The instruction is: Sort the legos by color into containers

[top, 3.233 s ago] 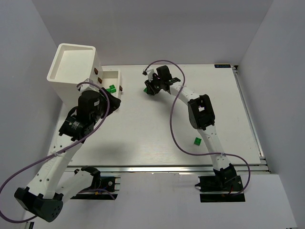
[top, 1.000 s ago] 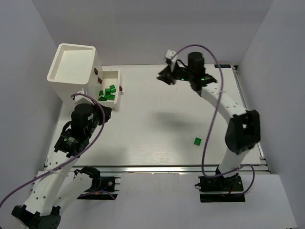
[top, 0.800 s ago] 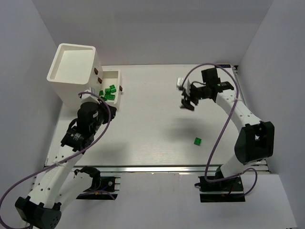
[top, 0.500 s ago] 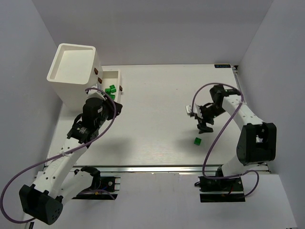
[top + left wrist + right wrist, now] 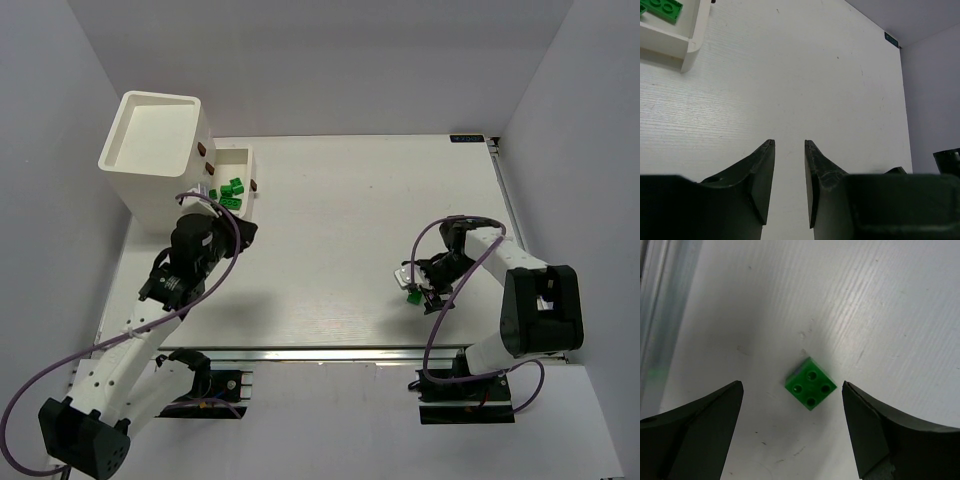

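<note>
Near edge, right side: right gripper (image 5: 790, 385) is low over the table (image 5: 330, 250), fingers spread wide. A single green brick (image 5: 810, 383) lies flat on the table between the fingers (image 5: 705, 425), studs up, four studs showing. Neither finger touches it, and the brick sits a little closer to the right-hand finger in the wrist view. In the top view this brick is near the front of the table, right of centre, well apart from both boxes.

Left side, further back: left gripper (image 5: 789, 143) is partly open, with a narrow gap and nothing between the fingers. It points across bare table, with the tray corner off to its upper left.

Far left: low white tray (image 5: 232, 160) holds a cluster of green bricks (image 5: 228, 192) in its nearer half. The exact count cannot be told. One of them shows at the edge of the left wrist view.

Far-left corner: tall white bin (image 5: 152, 133) stands against the tray. Small brown marks (image 5: 203, 150) show on the bin wall facing the tray. Whether the bin holds anything cannot be told.
</note>
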